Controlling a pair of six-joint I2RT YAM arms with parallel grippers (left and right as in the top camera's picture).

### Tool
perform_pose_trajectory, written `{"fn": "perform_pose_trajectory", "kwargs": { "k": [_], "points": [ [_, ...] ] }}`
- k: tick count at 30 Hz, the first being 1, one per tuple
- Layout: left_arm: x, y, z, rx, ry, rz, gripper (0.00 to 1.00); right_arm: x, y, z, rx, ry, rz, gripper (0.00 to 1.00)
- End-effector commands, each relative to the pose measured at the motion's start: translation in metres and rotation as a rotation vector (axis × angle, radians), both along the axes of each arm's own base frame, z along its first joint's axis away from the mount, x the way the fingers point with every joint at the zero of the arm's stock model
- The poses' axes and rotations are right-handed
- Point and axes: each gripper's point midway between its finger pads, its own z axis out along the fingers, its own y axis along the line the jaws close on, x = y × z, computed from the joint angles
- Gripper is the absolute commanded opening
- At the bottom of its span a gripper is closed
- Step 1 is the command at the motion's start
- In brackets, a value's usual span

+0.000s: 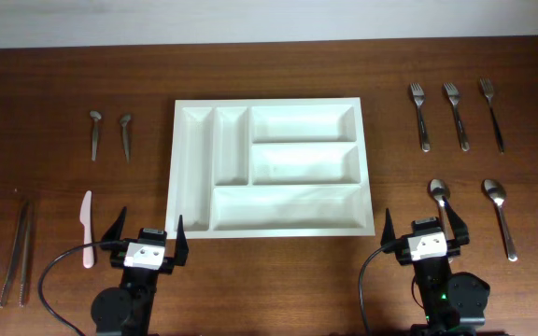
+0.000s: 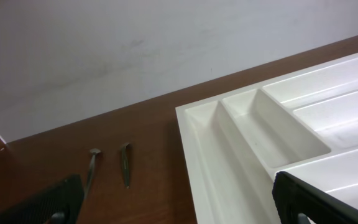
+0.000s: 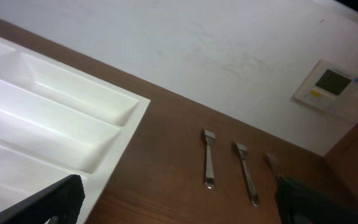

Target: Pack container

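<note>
Container (image 1: 269,103) sits empty, mid-frame; nearest spoon (image 1: 440,198) lies just above my right tool (image 1: 422,230), long axis up-frame. It and my left tool (image 1: 148,231) are spread.

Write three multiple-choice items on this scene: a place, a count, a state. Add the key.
1. The forks lie: A) inside the container; B) on the table, right of it; C) left of it.
2. Forks in view: A) two; B) three; C) five.
3. The container is: A) empty; B) half filled; C) full.
Key: 1 B, they lie on wood past its right edge; 2 B, three lie side by side; 3 A, all five compartments are bare.
</note>
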Motion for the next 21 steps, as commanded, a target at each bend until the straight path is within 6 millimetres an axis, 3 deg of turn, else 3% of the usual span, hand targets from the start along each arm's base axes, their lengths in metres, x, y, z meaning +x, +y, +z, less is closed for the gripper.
{"fn": "perform_pose_trajectory", "kwargs": {
  "k": [1, 6, 10, 15, 17, 21],
  "points": [
    [0.0, 0.003, -0.002, 0.009, 0.002, 0.015, 0.99, -0.001, 0.007, -0.001, 0.11, 0.009, 0.027, 0.98],
    [0.0, 0.003, -0.002, 0.009, 0.002, 0.015, 0.99, -0.001, 0.007, -0.002, 0.201, 0.017, 0.021, 0.99],
    [0.0, 0.003, -0.002, 0.009, 0.002, 0.015, 0.99, 0.0, 0.007, -0.005, 0.375, 0.045, 0.008, 0.99],
    [0.0, 0.003, -0.002, 0.009, 0.002, 0.015, 0.99, -0.004, 0.02, -0.007, 0.438, 0.129, 0.067, 0.99],
    [0.0, 0.003, -0.002, 0.009, 0.002, 0.015, 0.99, -0.006, 0.018, -0.001, 0.432, 0.167, 0.046, 0.99],
    [0.0, 0.003, -0.002, 0.009, 0.002, 0.015, 0.99, -0.009, 0.004, 0.031, 0.425, 0.249, -0.059, 0.99]
  ]
}}
